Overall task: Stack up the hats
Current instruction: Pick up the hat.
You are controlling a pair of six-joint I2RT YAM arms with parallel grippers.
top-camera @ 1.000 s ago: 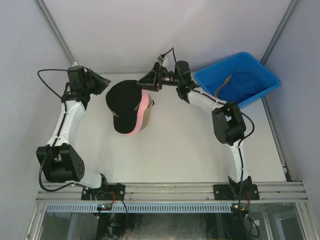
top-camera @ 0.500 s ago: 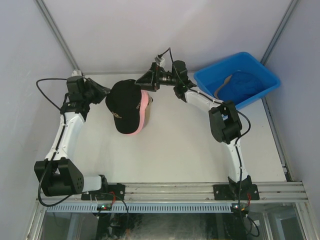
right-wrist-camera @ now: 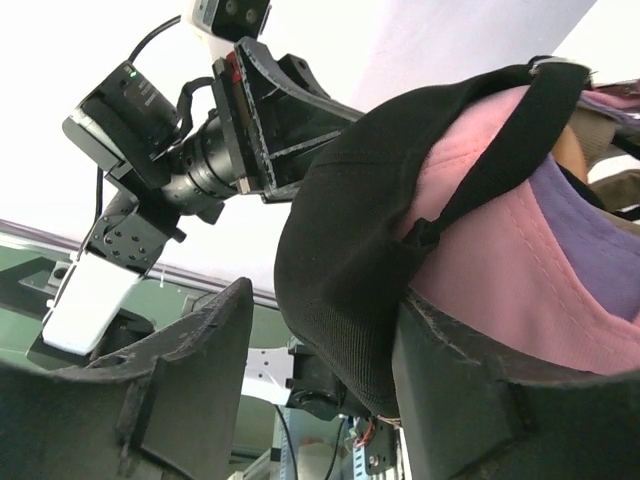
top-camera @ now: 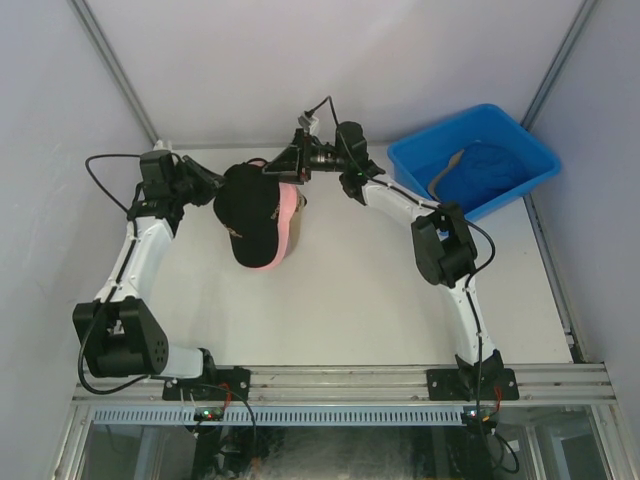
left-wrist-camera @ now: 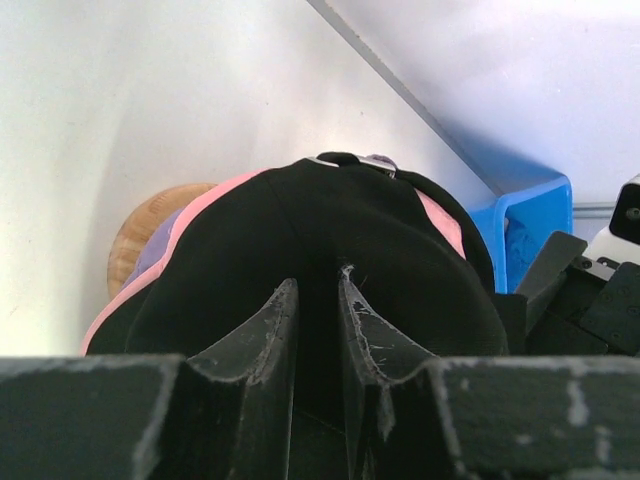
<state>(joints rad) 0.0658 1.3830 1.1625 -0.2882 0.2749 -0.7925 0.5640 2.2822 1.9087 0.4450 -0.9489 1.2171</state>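
A black hat (top-camera: 250, 208) tops a stack over a pink hat (top-camera: 293, 207). In the right wrist view a purple hat (right-wrist-camera: 583, 222) shows under the pink hat (right-wrist-camera: 485, 265). My left gripper (top-camera: 211, 183) is at the black hat's left side. Its jaws (left-wrist-camera: 318, 288) are nearly together, closing on the black fabric (left-wrist-camera: 330, 215). My right gripper (top-camera: 284, 166) is at the hat's back. It stands open around the black hat's rear edge (right-wrist-camera: 345, 240), which lies against one finger (right-wrist-camera: 450, 370), with a gap on the other side. Another blue hat (top-camera: 492, 166) lies in the bin.
The stack rests on a wooden stand (left-wrist-camera: 140, 228) toward the back of the white table (top-camera: 350, 290). A blue plastic bin (top-camera: 402, 157) sits at the back right. Walls close in on the left, back and right.
My right gripper moved left onto the black hat's rear edge and its jaws narrowed. The left gripper shifted slightly right, still closing on the hat.
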